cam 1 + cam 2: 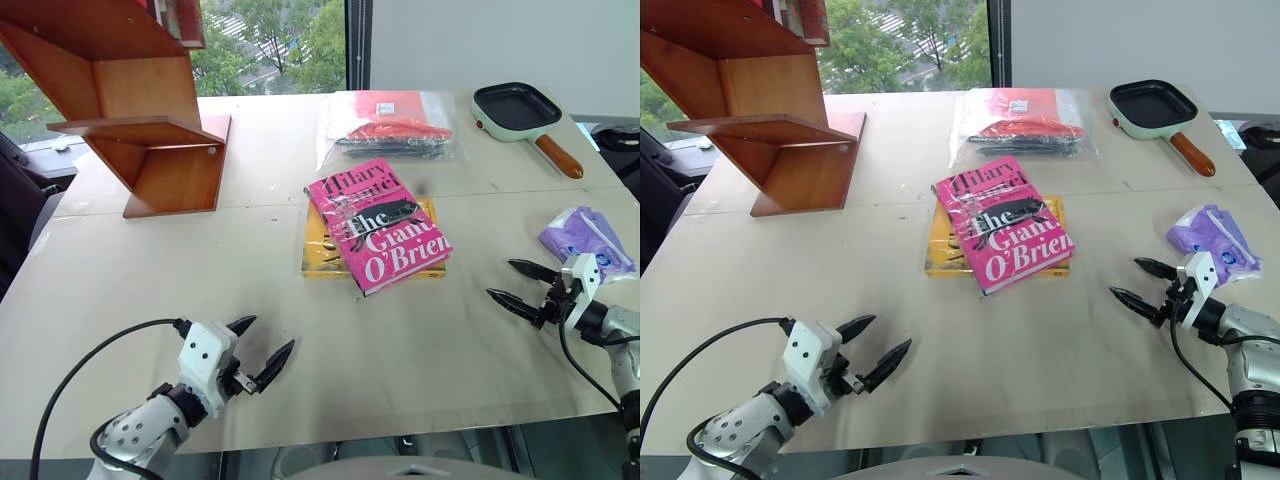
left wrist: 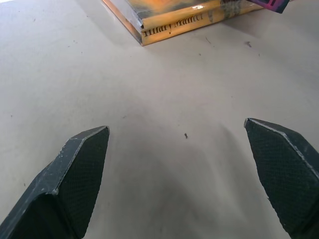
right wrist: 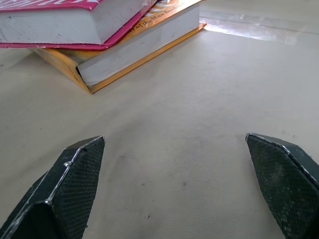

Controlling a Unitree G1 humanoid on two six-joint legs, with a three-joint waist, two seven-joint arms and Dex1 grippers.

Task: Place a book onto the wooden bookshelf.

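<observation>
Pink book [image 1: 378,224] is lying flat near the middle of the surface [image 1: 150,290], cover up, stacked askew on a yellow book [image 1: 318,252] whose edges are showing along the left and near sides. The right wrist view is showing the pink one overhanging the yellow one at one corner.

Wooden bookshelf [image 1: 140,110] is standing at the far left corner of the surface, slanted boards rising out of view, well apart from the books.

Left claw [image 1: 262,348] is hovering by the near edge, left of centre, its two black fingers spread wide and pinching nothing; bare surface is lying between them, and the yellow book's spine is showing ahead in the left wrist view. A black cable [image 1: 85,365] is looping off that arm.

Right claw [image 1: 521,288] is sitting near the right edge, fingers likewise spread wide and empty, pointing in toward the books but well short of them.

Other items: a clear plastic bag [image 1: 392,125] with red and dark contents is lying along the far edge behind the books; a small black-and-mint pan [image 1: 518,110] with a wooden handle is at the far right corner; a purple packet [image 1: 585,240] is lying at the right edge, just beyond the right claw.
</observation>
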